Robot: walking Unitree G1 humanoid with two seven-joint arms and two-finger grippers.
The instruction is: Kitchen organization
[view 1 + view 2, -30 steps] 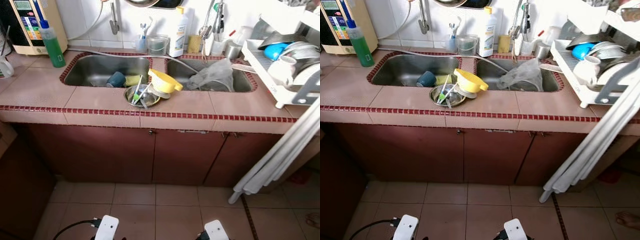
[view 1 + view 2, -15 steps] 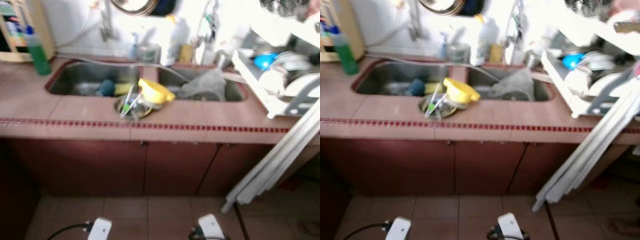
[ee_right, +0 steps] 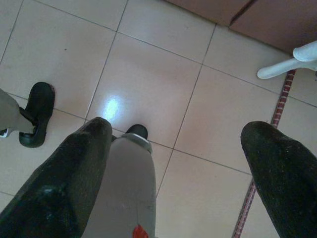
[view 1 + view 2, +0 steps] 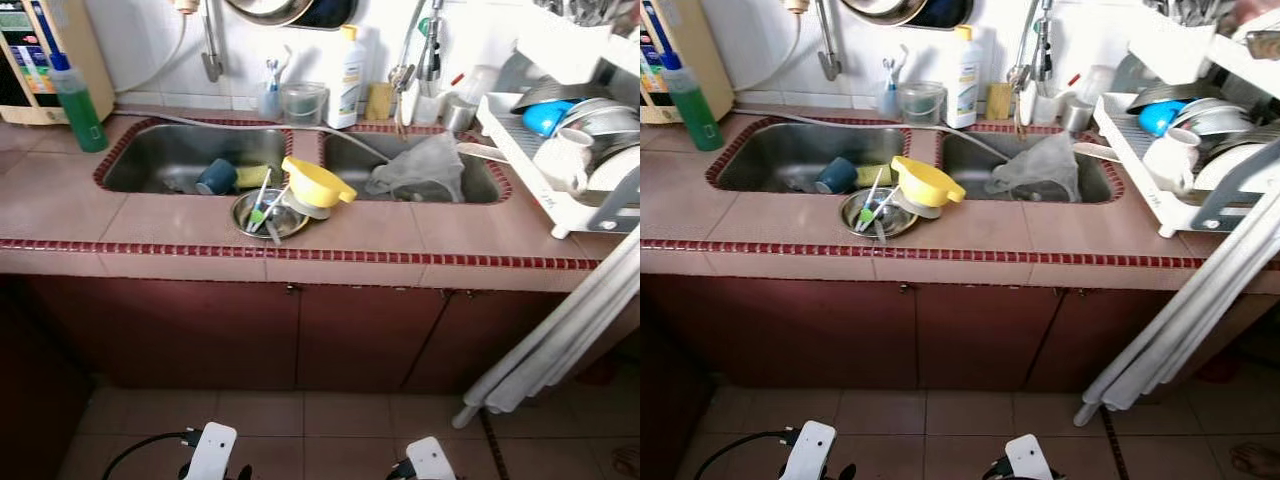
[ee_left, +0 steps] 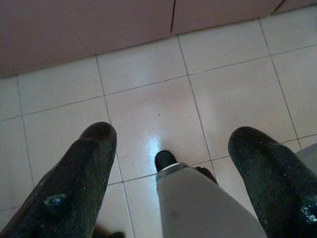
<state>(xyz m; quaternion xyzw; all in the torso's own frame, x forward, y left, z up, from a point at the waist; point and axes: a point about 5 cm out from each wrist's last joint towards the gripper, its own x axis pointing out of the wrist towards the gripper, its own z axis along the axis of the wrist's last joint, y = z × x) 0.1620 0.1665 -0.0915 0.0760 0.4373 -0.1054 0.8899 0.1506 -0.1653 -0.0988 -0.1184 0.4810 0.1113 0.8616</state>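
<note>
Tabletop [image 4: 180, 225] front edge: steel bowl [image 4: 268, 213], yellow bowl [image 4: 316, 184] tilted on it. Left pincer [image 5: 171, 163], right pincer [image 3: 173, 163] spread, empty, over floor.

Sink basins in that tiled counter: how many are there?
2. The left steel basin holds a dark blue cup; the right steel basin holds a crumpled grey plastic bag. Nothing suggests another hidden.

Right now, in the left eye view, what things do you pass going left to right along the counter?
Green bottle → blue cup → yellow bowl → grey plastic bag → white dish rack.
</note>
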